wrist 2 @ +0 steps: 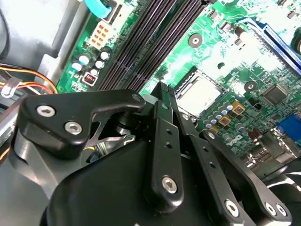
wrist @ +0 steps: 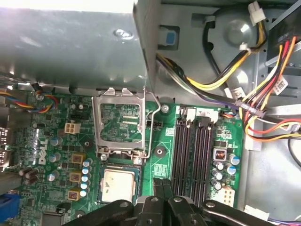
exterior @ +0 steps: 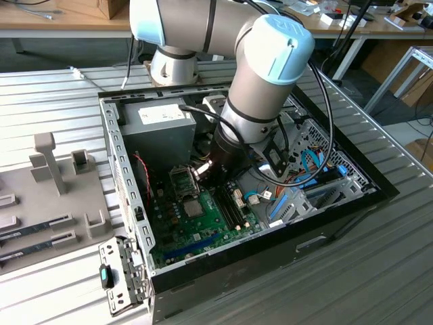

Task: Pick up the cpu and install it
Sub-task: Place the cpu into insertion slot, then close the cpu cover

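The cpu (wrist: 117, 184), a small square chip with a silvery top, lies flat in its socket on the green motherboard (wrist: 162, 162). It also shows in the second wrist view, cpu (wrist 2: 200, 92), and in the exterior view, cpu (exterior: 193, 206). The socket's metal load plate (wrist: 120, 123) stands swung open beside it. My gripper (wrist: 163, 183) hovers just beside the cpu, between it and the memory slots. Its black fingers (wrist 2: 164, 101) are shut together with nothing between them.
The grey power-supply box (exterior: 159, 118) stands close behind the socket. Black memory slots (wrist: 193, 150) run alongside, and coloured cable bundles (wrist: 263, 94) hang past them. The case walls (exterior: 125, 176) hem the arm in. A grey tray (exterior: 40, 227) with memory sticks lies at the exterior view's left.
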You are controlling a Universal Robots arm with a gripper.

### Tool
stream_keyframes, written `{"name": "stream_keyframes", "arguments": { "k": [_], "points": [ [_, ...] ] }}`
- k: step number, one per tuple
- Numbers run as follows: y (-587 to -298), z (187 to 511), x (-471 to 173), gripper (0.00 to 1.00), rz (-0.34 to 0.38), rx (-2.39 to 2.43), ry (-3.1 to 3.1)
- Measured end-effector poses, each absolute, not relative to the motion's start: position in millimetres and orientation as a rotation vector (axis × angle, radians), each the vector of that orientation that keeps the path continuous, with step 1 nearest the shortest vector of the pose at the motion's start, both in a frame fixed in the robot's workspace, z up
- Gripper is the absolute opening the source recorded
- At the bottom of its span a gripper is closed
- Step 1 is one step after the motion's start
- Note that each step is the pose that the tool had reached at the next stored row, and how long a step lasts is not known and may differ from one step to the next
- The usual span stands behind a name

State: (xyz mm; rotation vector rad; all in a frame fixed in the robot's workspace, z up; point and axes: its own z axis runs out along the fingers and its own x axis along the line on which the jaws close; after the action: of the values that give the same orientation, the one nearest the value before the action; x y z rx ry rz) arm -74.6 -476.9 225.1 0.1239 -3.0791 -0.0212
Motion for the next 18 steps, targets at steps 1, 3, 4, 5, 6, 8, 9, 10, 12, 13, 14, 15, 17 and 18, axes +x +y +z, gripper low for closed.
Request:
{"name": "stream_keyframes", "arguments": {
  "k": [1,3,4,5,6,8,9,10,12,13,14,15,17,18],
  "points": [
    [-476.9,225.1,-74.6,0.11,-0.021,0.124,-3.079],
    [-476.9,225.2,-74.6,0.11,-0.021,0.124,-3.079],
    [-476.9,225.2,-74.5,0.11,-0.021,0.124,-3.079],
    [-476.9,225.2,-74.5,0.11,-0.021,0.124,-3.079],
    [-476.9,225.2,-74.5,0.11,-0.021,0.124,-3.079],
    [-476.9,225.2,-74.5,0.11,-0.021,0.124,-3.079],
    [-476.9,225.2,-74.5,0.11,-0.021,0.124,-3.079],
    [-475.8,225.3,-71.4,0.11,-0.027,0.124,-3.078],
    [-472.7,225.1,-69.8,0.11,-0.038,0.134,-3.077],
    [-472.4,225.2,-69.4,0.11,-0.048,0.137,-3.076],
    [-472.1,225.1,-68.8,0.11,-0.091,0.143,-3.076],
    [-472.1,225.1,-68.5,0.11,-0.12,0.146,-3.076],
    [-472.0,225.1,-67.6,0.11,-0.225,0.159,-3.071],
    [-472.0,225.1,-67.5,0.11,-0.26,0.167,-3.067]
  ]
}}
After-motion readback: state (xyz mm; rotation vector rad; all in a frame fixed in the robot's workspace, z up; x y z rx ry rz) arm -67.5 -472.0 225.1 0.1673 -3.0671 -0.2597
